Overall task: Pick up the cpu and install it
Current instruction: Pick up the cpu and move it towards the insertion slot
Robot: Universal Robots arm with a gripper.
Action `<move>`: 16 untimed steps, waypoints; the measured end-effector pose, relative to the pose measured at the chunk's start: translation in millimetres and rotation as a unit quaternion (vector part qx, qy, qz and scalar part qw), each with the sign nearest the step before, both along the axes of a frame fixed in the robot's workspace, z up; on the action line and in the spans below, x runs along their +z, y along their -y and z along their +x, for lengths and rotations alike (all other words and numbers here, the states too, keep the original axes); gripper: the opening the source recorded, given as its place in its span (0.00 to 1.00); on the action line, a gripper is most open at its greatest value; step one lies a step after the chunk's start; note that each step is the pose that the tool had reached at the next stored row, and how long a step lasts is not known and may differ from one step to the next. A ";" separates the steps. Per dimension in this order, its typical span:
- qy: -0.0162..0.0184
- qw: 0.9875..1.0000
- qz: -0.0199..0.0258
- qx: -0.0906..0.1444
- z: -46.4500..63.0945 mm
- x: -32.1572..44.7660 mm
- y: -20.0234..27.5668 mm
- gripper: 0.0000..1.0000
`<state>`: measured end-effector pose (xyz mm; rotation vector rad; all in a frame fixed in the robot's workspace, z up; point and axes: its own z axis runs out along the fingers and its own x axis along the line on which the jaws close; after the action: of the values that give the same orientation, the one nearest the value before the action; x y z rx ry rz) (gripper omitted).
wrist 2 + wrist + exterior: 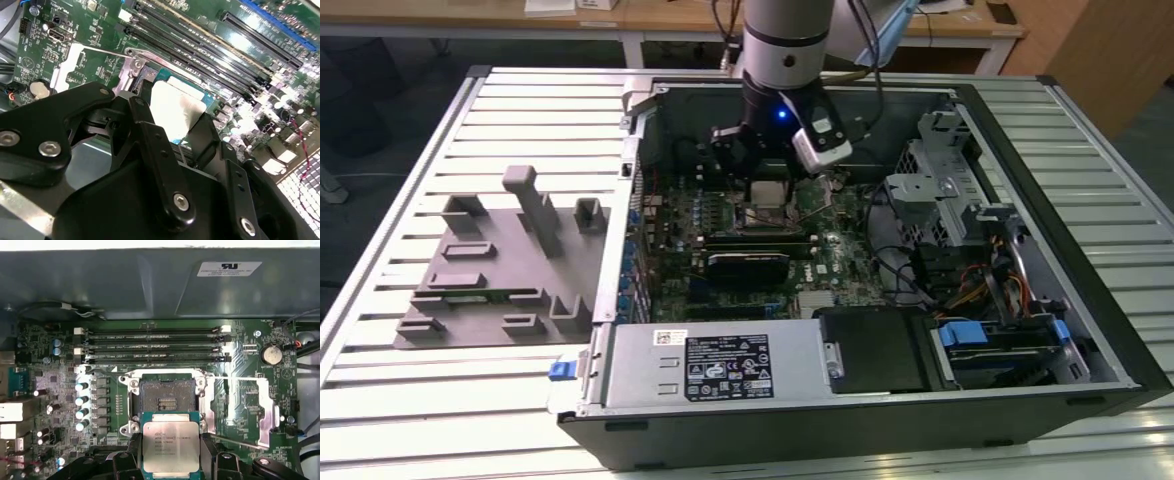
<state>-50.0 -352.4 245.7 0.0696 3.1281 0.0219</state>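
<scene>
**Item: cpu install, work in progress**

- Case (854,430): open, lying flat on the slatted bench (400,400), with the motherboard (838,218) exposed. The power supply (707,365) is at the near edge in the exterior view.
- Tray (494,270): gray, moulded, on the bench at the exterior view's left, just beside the case.
- End effector (769,186): lowered inside the case over the motherboard. It is narrowed onto the cpu, with a black finger (150,135) pressed against each of two opposite edges.
- Cpu (171,447): gripped, silvery top facing up and roughly level. In the first wrist view one edge overlaps the socket's frame. It is not seated.
- Socket (166,397): open, with the contact field bare.
- Load plate (245,407): swung back, lying beside the socket.
- Memory slots (152,345): four, parallel, on the far side of the socket from the cpu.
</scene>
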 end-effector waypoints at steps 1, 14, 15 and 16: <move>0.000 1.000 -0.001 0.000 0.6 -0.8 -1.0 0.54; -0.001 1.000 -0.009 0.000 3.6 -10.3 -11.0 0.54; -0.001 1.000 -0.009 0.000 3.6 -10.3 -11.0 0.54; -0.001 1.000 -0.009 0.000 3.6 -10.5 -11.1 0.54</move>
<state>-46.4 -341.4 235.2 0.0698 3.1293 -0.0072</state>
